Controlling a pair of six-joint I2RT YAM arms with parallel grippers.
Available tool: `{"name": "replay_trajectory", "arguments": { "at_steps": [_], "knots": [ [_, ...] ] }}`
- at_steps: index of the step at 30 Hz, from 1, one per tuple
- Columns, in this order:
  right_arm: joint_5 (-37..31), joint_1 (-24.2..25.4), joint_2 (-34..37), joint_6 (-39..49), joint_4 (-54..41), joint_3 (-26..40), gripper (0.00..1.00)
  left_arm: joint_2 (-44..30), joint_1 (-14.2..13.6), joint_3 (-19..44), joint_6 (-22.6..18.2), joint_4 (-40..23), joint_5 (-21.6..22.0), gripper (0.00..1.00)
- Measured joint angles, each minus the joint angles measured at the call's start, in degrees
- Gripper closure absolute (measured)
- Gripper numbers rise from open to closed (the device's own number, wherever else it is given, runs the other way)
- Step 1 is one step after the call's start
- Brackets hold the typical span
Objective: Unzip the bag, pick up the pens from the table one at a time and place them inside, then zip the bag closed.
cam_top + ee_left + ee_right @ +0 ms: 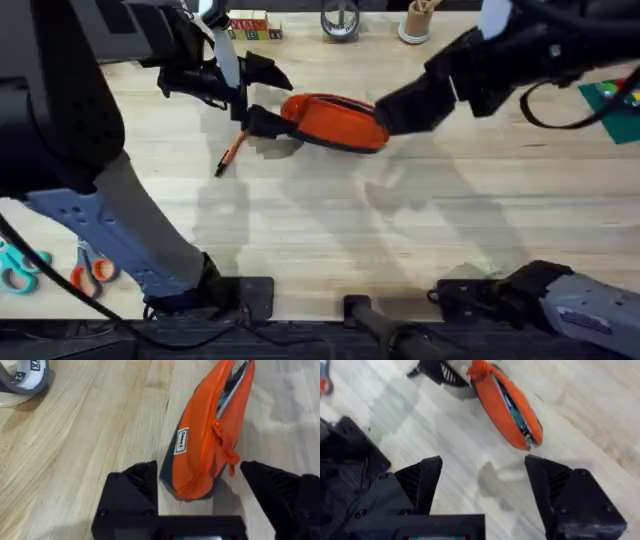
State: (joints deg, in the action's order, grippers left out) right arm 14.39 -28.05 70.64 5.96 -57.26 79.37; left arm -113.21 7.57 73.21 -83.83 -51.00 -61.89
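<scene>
L gripper sits closest in the left wrist view, its 2 black fingers spread wide either side of the bag's end, not clamped on it. The bag is a long soft orange pouch w/ dark grey underside, small white label, orange pull tab hanging near the end; zip is open, contents visible inside. It lies mid-table toward the far side. R gripper is wide open, holding nothing, near the bag's other end. 1 orange pen lies beside the bag.
</scene>
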Motion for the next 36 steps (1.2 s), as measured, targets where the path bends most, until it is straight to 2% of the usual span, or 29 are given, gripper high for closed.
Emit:
{"name": "replay_trajectory", "arguments": {
  "at_steps": [8, 11, 12, 13, 17, 18, 20, 26, 33, 36],
  "knots": [
    [-0.30, 0.00, -0.10, 3.51, -4.55, 0.00, 0.006, 0.00, 0.02, 0.00, 0.00, -0.88, 0.00, 0.007],
    [-2.12, 0.00, -0.10, 4.42, -5.31, 0.02, 0.068, 0.02, 0.09, 0.00, -0.02, -2.27, 0.00, 0.007],
    [-2.89, 0.00, -0.10, 4.86, -5.61, 0.02, 0.144, 0.00, 0.18, 0.05, 0.00, -3.18, 0.01, 0.007],
    [-3.42, 0.00, -0.10, 5.21, -5.93, 0.02, 0.265, 0.01, 0.25, 0.17, -0.01, -4.22, 0.08, 0.007],
    [-4.69, 0.11, -0.10, 8.37, -7.61, 0.02, 0.835, 0.09, 0.50, 2.39, 0.00, -8.39, 1.56, 0.007],
    [-4.83, 0.11, -0.10, 9.14, -8.06, 0.02, 0.935, 0.28, 0.59, 3.23, 0.00, -9.43, 2.05, 0.007],
    [-5.25, 0.11, -0.10, 10.97, -8.98, 0.02, 0.968, 1.16, 0.61, 4.84, -0.02, -12.02, 3.07, 0.008],
    [-5.68, 0.11, -0.10, 16.87, -10.81, 0.02, 0.971, 4.77, 0.66, 10.26, -0.02, -20.46, 5.75, 0.007],
    [-5.86, 0.11, -0.07, 22.89, -10.92, 0.02, 0.971, 5.27, 0.66, 16.40, -0.02, -29.77, 8.21, 0.006],
    [-5.88, 0.11, 0.52, 24.97, -10.92, 0.08, 0.971, 5.27, 0.66, 19.02, 0.22, -31.93, 9.16, 0.006]
  ]
}}
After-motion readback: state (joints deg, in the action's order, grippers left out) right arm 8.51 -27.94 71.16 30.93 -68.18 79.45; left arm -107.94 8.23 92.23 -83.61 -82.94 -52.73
